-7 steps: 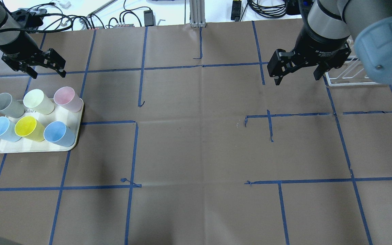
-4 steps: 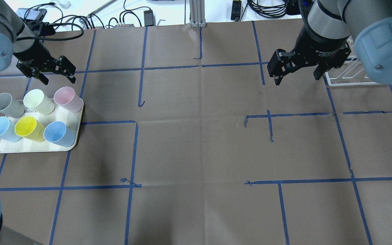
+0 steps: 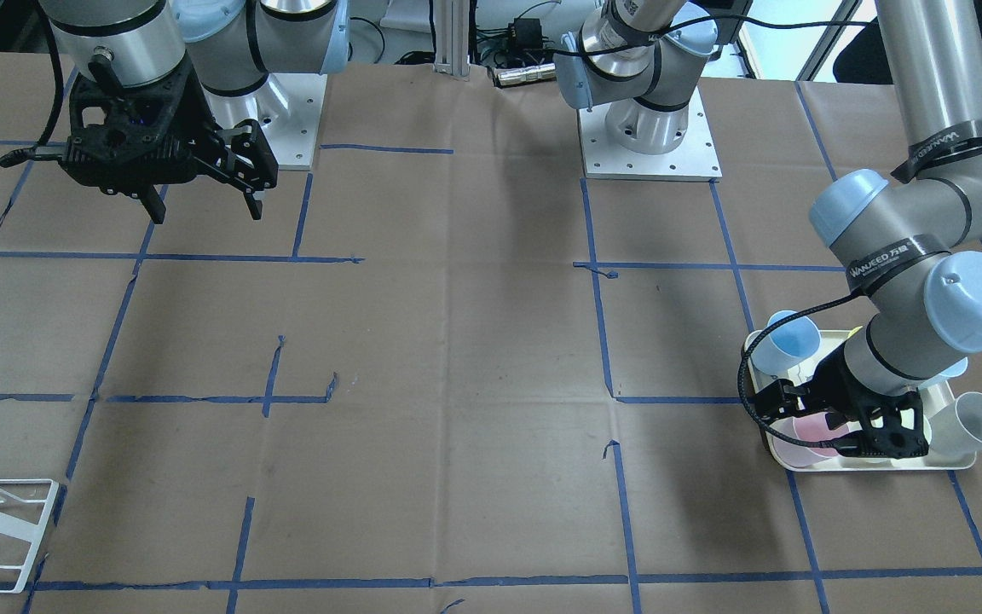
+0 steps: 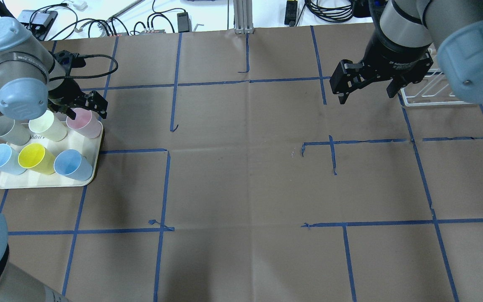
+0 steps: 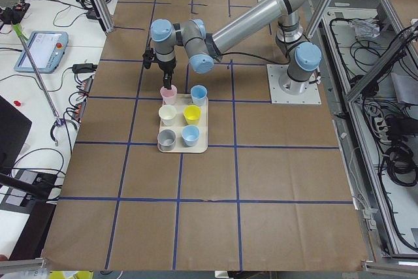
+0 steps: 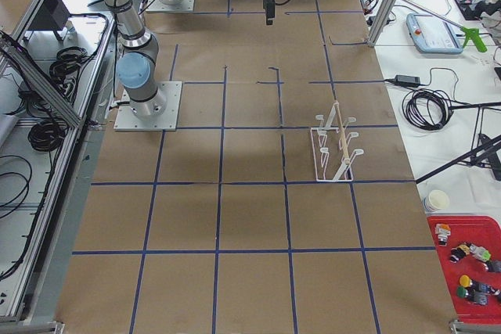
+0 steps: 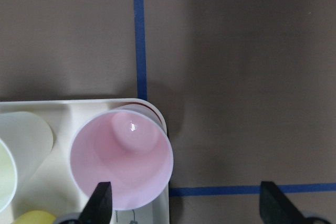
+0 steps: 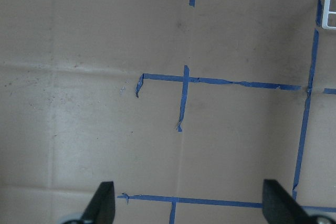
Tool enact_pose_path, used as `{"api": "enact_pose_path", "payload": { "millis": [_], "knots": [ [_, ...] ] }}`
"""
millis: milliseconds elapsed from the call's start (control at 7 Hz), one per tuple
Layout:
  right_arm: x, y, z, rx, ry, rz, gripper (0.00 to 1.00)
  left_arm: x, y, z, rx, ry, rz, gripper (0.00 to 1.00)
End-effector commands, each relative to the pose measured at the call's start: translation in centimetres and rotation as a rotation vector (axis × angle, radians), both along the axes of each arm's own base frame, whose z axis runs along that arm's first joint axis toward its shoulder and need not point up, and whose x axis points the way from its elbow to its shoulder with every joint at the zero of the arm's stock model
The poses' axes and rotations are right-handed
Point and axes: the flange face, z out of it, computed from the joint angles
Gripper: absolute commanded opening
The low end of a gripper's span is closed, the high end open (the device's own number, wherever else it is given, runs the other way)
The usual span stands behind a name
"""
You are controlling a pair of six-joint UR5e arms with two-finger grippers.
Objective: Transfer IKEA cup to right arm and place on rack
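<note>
Reaching for: the pink cup [image 4: 83, 121], judged to be the task's cup because the left jaws hang right above it
Cup's place: upright on the cream tray [image 4: 44, 183], at the corner farthest from the robot and nearest the middle of the tabletop [image 4: 245, 167], just beside the pale yellow cup [image 4: 48, 125]; four more cups share the tray
Left jaws: wide apart and holding nothing; in the wrist view one jaw sits over the cup's mouth near its rim, the other over bare tabletop outside the tray
Right jaws: apart and holding nothing, hovering above the tabletop well apart from the tray and near the rack [image 4: 430, 91]
Rack: at the tabletop's right end, with no cup on it
Done so far: nothing that shows; no cup is lifted
Left to do: the whole chain, namely close on the cup, lift it, carry it toward the middle, pass it to the right jaws, let go, then set it on the rack
Next move calls for: a descent that puts the cup's wall between the jaws without nudging the pale yellow cup
</note>
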Motion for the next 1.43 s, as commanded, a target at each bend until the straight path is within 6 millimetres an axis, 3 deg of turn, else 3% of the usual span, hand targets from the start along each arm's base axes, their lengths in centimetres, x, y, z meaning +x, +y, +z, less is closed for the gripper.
{"api": "enact_pose_path", "payload": {
  "millis": [0, 429, 571, 714, 1143, 1286],
  "knots": [
    [-0.1, 0.0, -0.1, 0.003, 0.001, -0.001, 1.0, 0.2, 0.0, -1.5, 0.001, -0.001, -0.012, 0.99],
    [-0.1, 0.0, 0.0, 0.0, 0.001, -0.001, 1.0, 0.5, 0.0, -1.6, 0.005, -0.002, -0.01, 0.97],
    [-0.1, 0.0, -0.1, 0.003, 0.001, -0.001, 1.0, 0.5, 0.0, -1.5, 0.003, -0.002, -0.011, 0.89],
    [-0.1, 0.0, 0.0, 0.0, 0.001, -0.001, 1.0, 0.5, 0.0, -1.7, 0.007, -0.003, -0.011, 0.74],
    [-0.1, 0.0, -0.1, 0.003, 0.001, -0.001, 1.0, 1.1, -0.4, -0.8, 0.003, -0.037, -0.073, 0.04],
    [-0.1, 0.0, 0.0, 0.0, 0.001, -0.001, 1.0, 1.3, -0.4, -0.6, 0.009, -0.054, -0.075, 0.0]
  ]
}}
